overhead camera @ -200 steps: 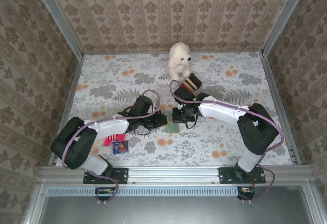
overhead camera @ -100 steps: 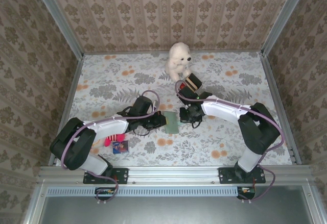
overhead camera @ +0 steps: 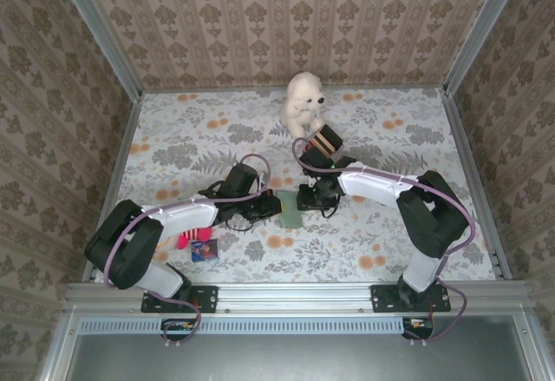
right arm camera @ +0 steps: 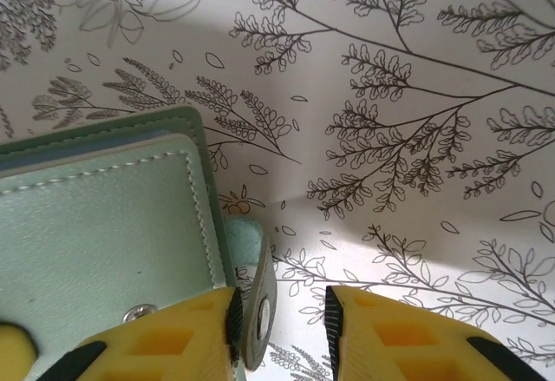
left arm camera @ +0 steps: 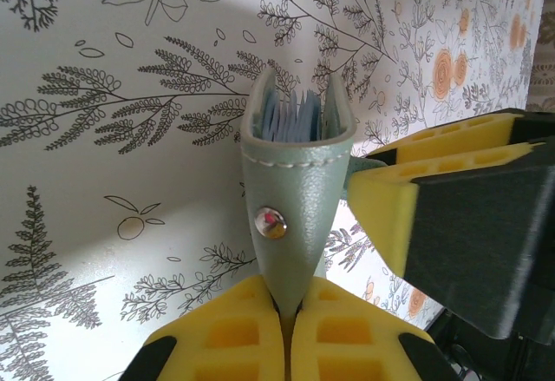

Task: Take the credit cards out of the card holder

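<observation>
The sage-green card holder (overhead camera: 291,211) is held roughly flat at the table's middle, between my two grippers. My left gripper (left arm camera: 290,307) is shut on its spine end, just below a small metal snap (left arm camera: 270,221). Pale blue inner pockets (left arm camera: 293,121) show between its slightly parted covers; I cannot make out separate credit cards there. My right gripper (right arm camera: 282,320) is open at the holder's other side. The side tab (right arm camera: 258,307) hangs in that gap and leans on the left finger (right arm camera: 165,338). A red-and-white striped soft toy (overhead camera: 186,240) lies by the left arm.
A white toy bear (overhead camera: 303,103) sits at the back centre, with a red, black and tan striped box (overhead camera: 325,142) just in front of it, close to my right arm. A small dark blue packet (overhead camera: 205,251) lies front left. Patterned walls enclose the table.
My right gripper has gone from shut to open and now has the tab loose between its fingers. The holder looks about as wide as before from above. The left arm has stayed put.
</observation>
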